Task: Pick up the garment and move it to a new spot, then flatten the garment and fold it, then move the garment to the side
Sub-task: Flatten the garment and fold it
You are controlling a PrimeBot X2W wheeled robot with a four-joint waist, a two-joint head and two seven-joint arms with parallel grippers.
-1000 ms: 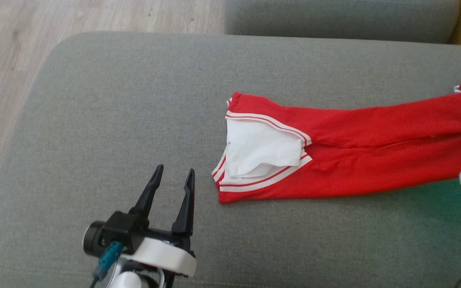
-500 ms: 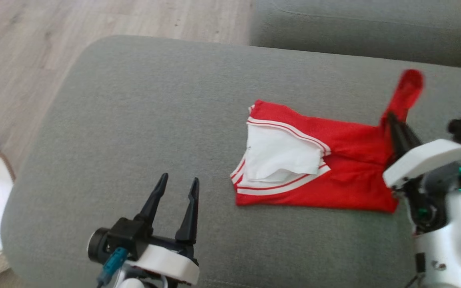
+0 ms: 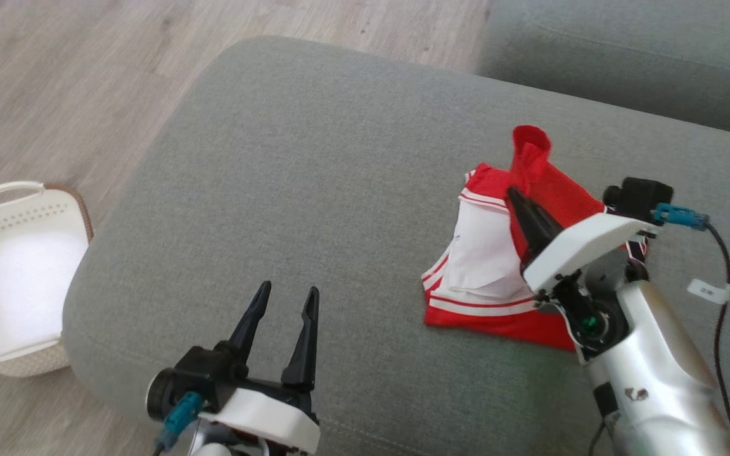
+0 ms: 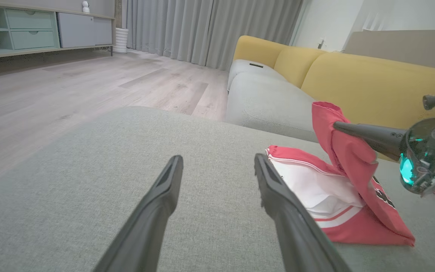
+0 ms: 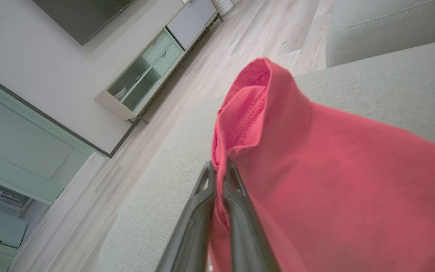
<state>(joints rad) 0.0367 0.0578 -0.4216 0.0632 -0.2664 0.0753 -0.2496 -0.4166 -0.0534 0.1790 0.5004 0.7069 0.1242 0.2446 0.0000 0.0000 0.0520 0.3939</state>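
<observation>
1. At the far left of the head view, a white basket [image 3: 23, 215] stands on the wood floor. It plays no part in this step. Its walls are perforated plastic, with rounded corners and a loop handle.
2. Lower left of centre, the left gripper [image 3: 289, 288] hovers above bare upholstery with its jaws spread wide and nothing between them. It could usefully cross over and pin the garment's near edge so the lower layer does not drag. Its fingers are long, dark, hard and tapering.
3. The grey cushion [image 3: 314, 158] is a finely woven, soft-looking slab with rounded corners. It will probably cling slightly to cloth.
4. Right of centre, the garment [image 3: 492, 266] lies on the cushion with one end raised in a peak. It is thin, limp red jersey with white-and-red striped trim and a white inner face.
5. The right gripper [image 3: 512, 191] has its jaws pinched tight on a red fold of the garment. This looks like the folding step. Carry the pinched end low and level toward frame left, lay it square on the striped edge, and release only once the cloth rests.
</observation>
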